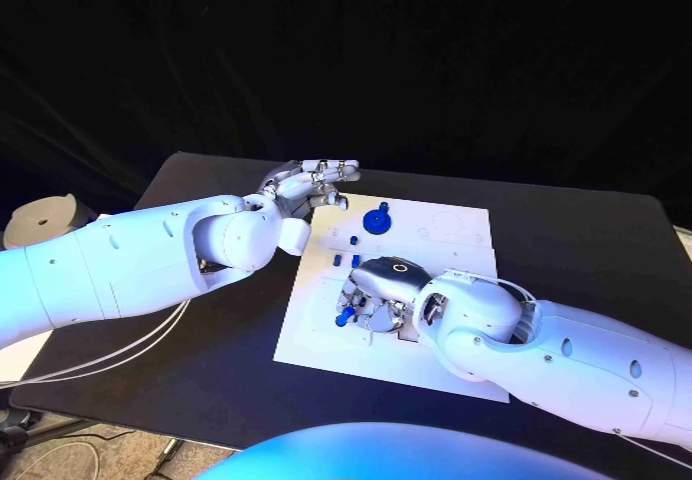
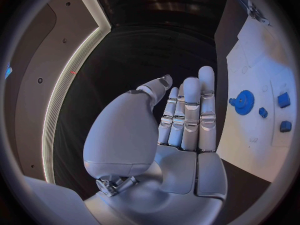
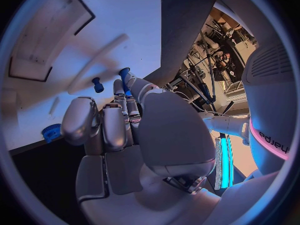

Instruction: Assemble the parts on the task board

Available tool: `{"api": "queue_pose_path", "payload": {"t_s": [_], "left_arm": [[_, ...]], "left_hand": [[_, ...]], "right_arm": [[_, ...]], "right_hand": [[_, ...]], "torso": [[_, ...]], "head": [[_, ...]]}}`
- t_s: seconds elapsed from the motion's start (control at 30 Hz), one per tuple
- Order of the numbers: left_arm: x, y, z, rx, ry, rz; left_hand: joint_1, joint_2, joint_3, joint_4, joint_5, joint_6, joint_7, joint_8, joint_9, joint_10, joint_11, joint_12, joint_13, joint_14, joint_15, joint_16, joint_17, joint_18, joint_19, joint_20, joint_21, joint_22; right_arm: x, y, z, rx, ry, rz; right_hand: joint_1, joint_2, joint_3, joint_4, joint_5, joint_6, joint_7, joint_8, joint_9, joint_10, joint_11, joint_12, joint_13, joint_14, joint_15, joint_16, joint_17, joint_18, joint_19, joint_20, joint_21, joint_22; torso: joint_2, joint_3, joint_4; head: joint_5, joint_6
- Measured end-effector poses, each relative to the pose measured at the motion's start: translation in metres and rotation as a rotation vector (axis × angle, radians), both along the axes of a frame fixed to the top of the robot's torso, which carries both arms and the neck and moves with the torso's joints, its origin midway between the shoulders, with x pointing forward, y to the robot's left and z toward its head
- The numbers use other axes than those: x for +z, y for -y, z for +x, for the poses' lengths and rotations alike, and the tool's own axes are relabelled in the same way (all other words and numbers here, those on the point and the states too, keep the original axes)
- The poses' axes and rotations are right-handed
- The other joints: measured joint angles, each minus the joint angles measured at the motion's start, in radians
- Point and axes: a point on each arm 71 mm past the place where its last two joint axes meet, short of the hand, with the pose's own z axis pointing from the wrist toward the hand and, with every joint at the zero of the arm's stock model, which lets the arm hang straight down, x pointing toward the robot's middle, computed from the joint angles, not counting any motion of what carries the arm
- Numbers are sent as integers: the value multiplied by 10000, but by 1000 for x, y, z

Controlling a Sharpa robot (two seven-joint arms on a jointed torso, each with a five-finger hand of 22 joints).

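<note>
The white task board [image 1: 433, 235] lies mid-table. A blue gear [image 1: 376, 220] and three small blue parts [image 1: 353, 260] sit on its far-left part. My right hand [image 1: 379, 293] is low over the board's middle, fingers curled in; a small blue peg [image 3: 124, 75] sticks out from its fingertips [image 3: 119, 85], seemingly pinched, and shows blue by the hand [image 1: 346, 316]. Another blue peg [image 3: 98, 85] stands on the board close by. My left hand [image 1: 309, 181] hovers beyond the board's far-left corner, fingers [image 2: 190, 110] straight and holding nothing, with the gear [image 2: 242, 103] off to its side.
The board has a rectangular recess [image 3: 49, 42] and faint outlines near its far edge [image 1: 450, 222]. Black table [image 1: 577, 240] surrounds it, with open room on the right. A pale round object [image 1: 41, 218] sits beyond the table's left edge.
</note>
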Motion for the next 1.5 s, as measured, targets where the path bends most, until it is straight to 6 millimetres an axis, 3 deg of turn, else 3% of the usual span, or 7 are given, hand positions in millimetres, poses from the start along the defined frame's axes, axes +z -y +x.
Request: {"api": "queue_pose_path", "payload": {"t_s": [0.23, 0.37, 0.67, 1.03, 1.2, 1.33, 1.5], "left_arm": [[0, 0, 0, -11, -7, -1], [0, 0, 0, -20, -14, -2], [0, 0, 0, -32, -28, 0], [0, 0, -1, -37, -44, 5], [0, 0, 0, -41, -52, 7], [0, -1, -1, -37, -58, 12], [0, -3, -1, -13, -69, 28]], "left_hand": [[0, 0, 0, 0, 0, 0, 0, 0, 0, 0, 0, 0, 0, 0, 0, 0, 1, -1, 0, 0, 0, 0], [0, 0, 0, 0, 0, 0, 0, 0, 0, 0, 0, 0, 0, 0, 0, 0, 1, 0, 0, 0, 0, 0], [0, 0, 0, 0, 0, 0, 0, 0, 0, 0, 0, 0, 0, -11, 11, 0, 2, 0, 0, 0, -1, 1], [0, 0, 1, 1, 0, -39, 37, 0, 1, -37, 38, 0, 0, -12, 12, 0, -10, 0, 0, 0, -38, 1], [0, 0, 1, 0, 0, -39, 36, 0, 0, -37, 38, 0, 0, -12, 12, 0, -10, 0, 0, 0, -38, 2], [0, 0, 0, 1, 0, -38, 36, 0, 0, -37, 38, 0, 0, -13, 13, 0, -9, 0, 0, 0, -37, 2], [0, 0, 0, 1, 0, -38, 36, 0, 0, -37, 38, 0, 0, -13, 13, 0, -9, 0, 0, 0, -37, 2]], "right_arm": [[1, -7, -1, 78, 147, -275], [0, -8, -1, 58, 230, -362], [-3, -6, 0, -87, 264, -477], [1, 0, -1, -266, 434, -29], [10, 16, -4, -510, 535, 383], [23, 48, -1, -1130, 555, 729], [41, 97, 9, -2684, 156, 1135]], "right_hand": [[-27, 22, -7, -6, -1, -40, 40, 6, 0, -127, 122, -205, 3, 14, 14, 0, -72, 0, -38, 38, -42, -59], [-397, -3, -78, 64, 36, -349, 164, -227, 209, -438, 216, -390, 1, 30, 145, 0, -83, 0, -111, 111, -118, -122], [-922, -537, -958, 161, 86, -1914, 477, -300, -248, -2359, 595, -516, -34, 36, 434, -309, -634, -1, -523, 447, -794, -1015], [-905, -551, -1510, 179, 166, -2078, 533, -300, -256, -2557, 625, -324, -6, 0, 469, -313, -723, -1, -558, 482, -813, -1080], [-787, -432, -1722, 154, 387, -2078, 533, -300, -255, -2435, 561, -95, 22, 1, 469, -313, -753, -1, -558, 482, -812, -1064], [-759, -405, -1835, 239, 604, -1849, 431, -240, -217, -1461, 453, 462, 135, 1, 462, -349, -818, -1, -456, 387, -678, -851], [-816, -343, -1988, 430, 625, -1311, 206, -8, -136, 408, 124, 1431, 575, 12, 84, 461, 266, -1, 89, 128, 235, 396]], "torso": [[-6, -9, 5], [-6, -12, 10], [-8, -12, 9], [-2, 5, 7], [-1, 7, 6], [-6, 3, -5], [-18, -6, -37]], "head": [[-30, -10], [-37, -15], [-43, -9], [-90, 36], [-148, 61], [-273, 101], [-493, 175]]}}
